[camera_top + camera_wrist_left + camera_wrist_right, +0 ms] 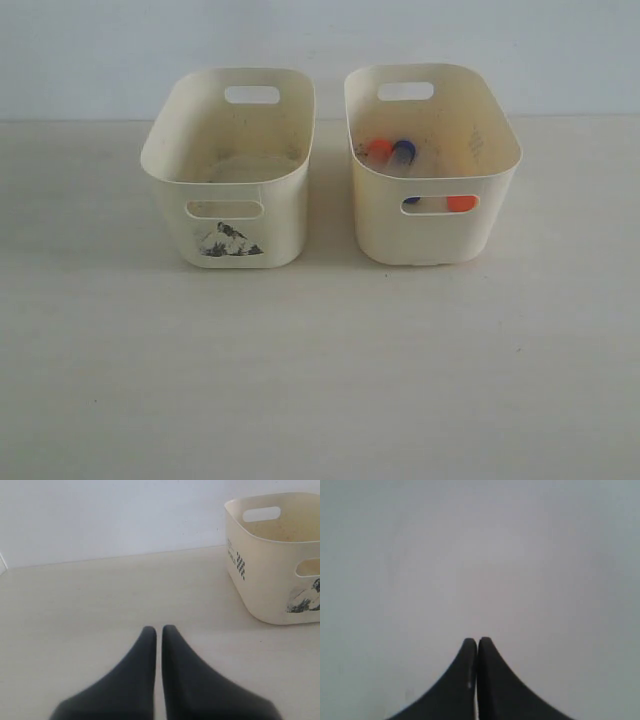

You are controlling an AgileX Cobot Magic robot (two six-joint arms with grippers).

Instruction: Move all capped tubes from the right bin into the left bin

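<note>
Cream plastic makes up both tubs, which stand side by side, close but apart, on a pale tabletop (320, 380). The right bin (435, 238), plain and slightly yellowish, holds the capped tubes. One orange-capped tube (379, 150) and one dark-blue-capped tube (403, 150) lie next to each other against its far inner wall. Through its front handle slot another blue cap (411, 200) and another orange cap (461, 203) show low inside; how many tubes there are in all cannot be told. The left bin (270, 225), with a small dark bird-on-rocks print (228, 240) on its front, shows only its bare inner floor. In the left wrist view the left gripper (156, 628) hangs over the bare table, its two black fingers (135, 675) clenched to a thin slit with nothing between them. The left bin (260, 590) stands ahead of it and off to one side, well apart. The right gripper (477, 641) is likewise closed tight on nothing, its fingers (497, 685) touching, with only a plain pale surface beyond. Where the tubes lie relative to either gripper cannot be told.
</note>
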